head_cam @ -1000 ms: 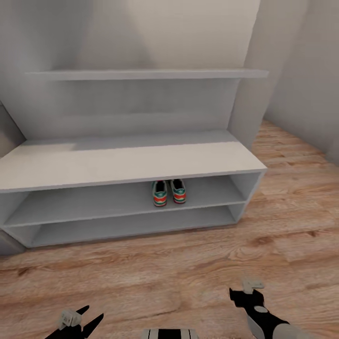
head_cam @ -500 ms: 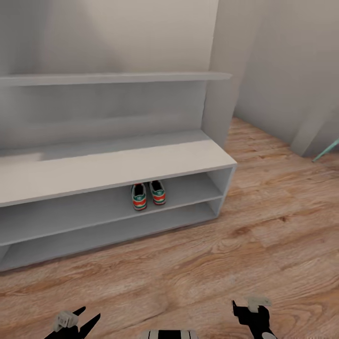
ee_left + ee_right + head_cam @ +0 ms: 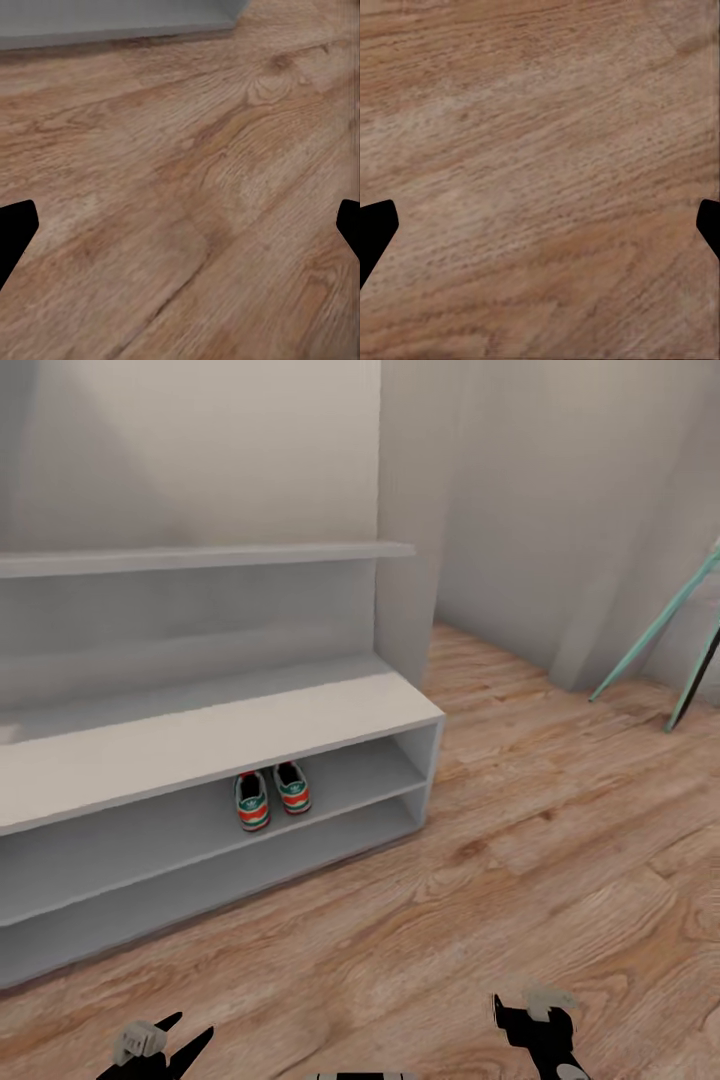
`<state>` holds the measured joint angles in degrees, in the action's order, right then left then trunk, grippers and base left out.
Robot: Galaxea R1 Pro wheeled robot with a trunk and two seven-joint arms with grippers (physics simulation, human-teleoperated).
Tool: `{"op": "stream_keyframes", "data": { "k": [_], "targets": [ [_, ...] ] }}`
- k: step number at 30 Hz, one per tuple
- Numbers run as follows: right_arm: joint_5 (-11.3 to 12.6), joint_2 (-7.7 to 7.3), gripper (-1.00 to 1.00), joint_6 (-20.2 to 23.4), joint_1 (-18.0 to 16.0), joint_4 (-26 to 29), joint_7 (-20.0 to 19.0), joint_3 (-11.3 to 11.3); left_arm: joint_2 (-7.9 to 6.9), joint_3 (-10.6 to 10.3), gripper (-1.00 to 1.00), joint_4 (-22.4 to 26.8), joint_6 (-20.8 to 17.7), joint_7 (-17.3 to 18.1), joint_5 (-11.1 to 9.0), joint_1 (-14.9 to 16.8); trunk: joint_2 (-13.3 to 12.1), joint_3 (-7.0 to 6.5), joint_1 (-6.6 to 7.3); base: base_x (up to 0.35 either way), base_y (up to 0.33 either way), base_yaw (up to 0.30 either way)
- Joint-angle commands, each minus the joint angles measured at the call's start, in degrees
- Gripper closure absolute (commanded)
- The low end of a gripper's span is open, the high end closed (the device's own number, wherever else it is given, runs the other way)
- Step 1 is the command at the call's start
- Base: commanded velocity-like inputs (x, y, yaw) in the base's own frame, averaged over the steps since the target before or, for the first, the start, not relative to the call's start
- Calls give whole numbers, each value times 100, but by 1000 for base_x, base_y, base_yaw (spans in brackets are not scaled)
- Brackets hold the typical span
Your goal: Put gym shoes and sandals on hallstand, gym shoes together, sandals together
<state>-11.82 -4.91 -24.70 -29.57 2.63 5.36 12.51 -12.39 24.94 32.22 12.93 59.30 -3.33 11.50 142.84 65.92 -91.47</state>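
Presently on record, largest item first. Corridor floor: light brown wood-grain planks, running from the foot of the rack across to the far walls; also seen close under both wrist cameras, bare boards with knots and grain.

Hallstand: pale grey-white unit against the wall, at the left of the head view. Wide bench top, two low open shelves beneath it, one higher shelf above, an upright panel closing its right end. Its grey base edge borders the planks in the left wrist view.

Teal-green rods: slim, leaning against the far right wall beside a darker rod, well apart from the rack.

Gym shoes: one pair, cream-white with teal stripes and red-orange heel patches. Both stand upright on the upper of the two low shelves, side by side and just touching or nearly so, heels facing out toward the room, under the right part of the bench top.

Left gripper: low at the head view's bottom edge, over the floor, black fingers spread wide apart, nothing between them.

Right gripper: likewise low over the floor, fingers parted in its wrist view, holding nothing.
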Motion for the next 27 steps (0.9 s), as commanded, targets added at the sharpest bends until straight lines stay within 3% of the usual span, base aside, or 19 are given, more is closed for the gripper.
{"op": "stream_keyframes", "data": {
  "k": [1,14,23,27],
  "targets": [
    [-60,1,-100,-17,-5,-9,26,35,0,11,-100,-6,34,20,-2,2,-40,-14,24,0,0,-300],
    [41,3,-100,-14,3,-48,21,26,14,11,-100,-12,34,20,-6,2,-561,-247,309,0,0,-300],
    [112,1,-100,-16,188,-62,9,23,17,11,-100,-14,34,20,-18,2,-922,-409,507,0,0,-300],
    [115,4,-100,-17,212,-67,9,23,17,11,-100,-14,34,20,-20,2,-922,-409,507,0,0,-300]
  ]
}}
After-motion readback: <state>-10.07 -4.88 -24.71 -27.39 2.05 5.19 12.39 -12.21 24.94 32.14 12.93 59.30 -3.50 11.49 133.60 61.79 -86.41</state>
